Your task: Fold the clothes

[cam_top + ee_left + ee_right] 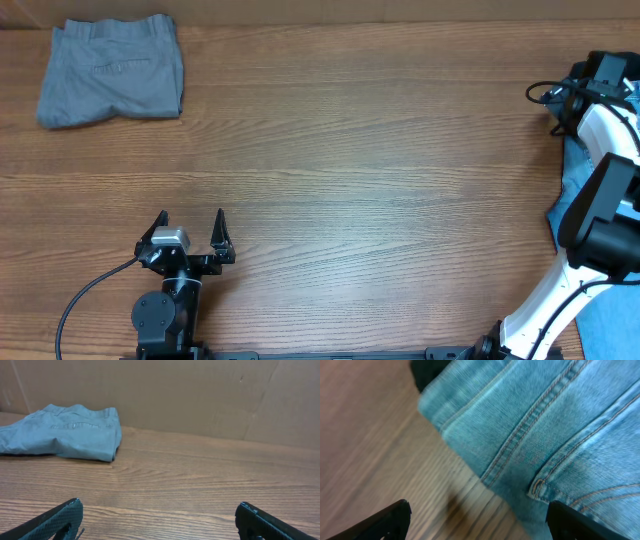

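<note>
Grey trousers: the grey trousers [112,70] lie folded in the far left corner of the surface, in front of the cardboard wall [200,395]. They are no part of this job.

Left tool: the left tool [191,215] sits at the near left edge with its fingers spread wide and nothing between them. It is well apart from any cloth.

Surface: the wood-grain surface [350,150] is bare across its middle.

Jeans: the light blue jeans [575,170] lie bunched at the far right edge, largely hidden under the right arm, with some cloth running out of view. Up close the denim [545,425] shows a double-stitched seam [520,440] and a pocket corner [537,489]. One edge lies on the wood.

Right tool: the right tool [477,510] stands over that edge with its fingers well apart and gripping nothing. Whether they touch the denim cannot be told.

Handling: the jeans are probably heavy for clothing and limp, yet stiffer along seams and waistband. They are not fragile or slippery, and will likely drag on the wood and sag when lifted.

Where to take hold: a thick seamed edge, the waistband or a hem, should give a firmer pinch than flat single cloth, which could slip out or lift as only one layer.

Step in hand: likely the first grasp, to draw the jeans onto the open middle before any fold.
</note>
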Controlling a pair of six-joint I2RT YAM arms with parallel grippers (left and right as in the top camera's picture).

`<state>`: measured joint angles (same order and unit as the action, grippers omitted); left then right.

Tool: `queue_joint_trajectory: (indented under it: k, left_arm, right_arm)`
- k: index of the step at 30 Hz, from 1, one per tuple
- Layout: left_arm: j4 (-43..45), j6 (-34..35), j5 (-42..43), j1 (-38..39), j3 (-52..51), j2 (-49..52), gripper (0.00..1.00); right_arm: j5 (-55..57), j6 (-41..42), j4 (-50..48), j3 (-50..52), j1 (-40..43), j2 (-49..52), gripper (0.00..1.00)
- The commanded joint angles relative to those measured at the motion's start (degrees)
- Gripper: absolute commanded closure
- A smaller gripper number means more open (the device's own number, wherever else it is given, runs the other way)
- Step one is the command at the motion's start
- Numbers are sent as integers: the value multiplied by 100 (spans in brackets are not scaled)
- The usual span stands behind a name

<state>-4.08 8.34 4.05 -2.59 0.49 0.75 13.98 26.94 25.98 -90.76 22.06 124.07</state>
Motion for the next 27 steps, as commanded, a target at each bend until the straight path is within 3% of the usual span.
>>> queue_joint_trajectory:
  k: [1,4,7,11,14,15,16,27]
  left_arm:
    - [0,-61,39,48,-22,-50,0]
    - [0,-61,39,48,-22,-50,0]
    - [0,-61,42,48,-22,-50,0]
    - [0,-61,39,48,-22,-50,0]
    - [0,-61,39,48,-22,-50,0]
    - [0,-61,39,48,-22,-50,0]
    - [0,-61,42,48,-22,-50,0]
    - [0,-61,39,48,-22,-50,0]
  right_arm:
    - [181,11,-111,-103,74,192,12]
    - [142,11,-98,-103,96,378,20]
    - [262,11,-24,-103,96,422,33]
    - [684,4,57,-116,96,420,64]
    - [846,-44,195,-131,96,420,79]
    - [844,-92,286,-164,94,413,91]
    - [844,-168,413,-232,94,398,96]
    - [98,-1049,1104,-1058,-162,-273,96]
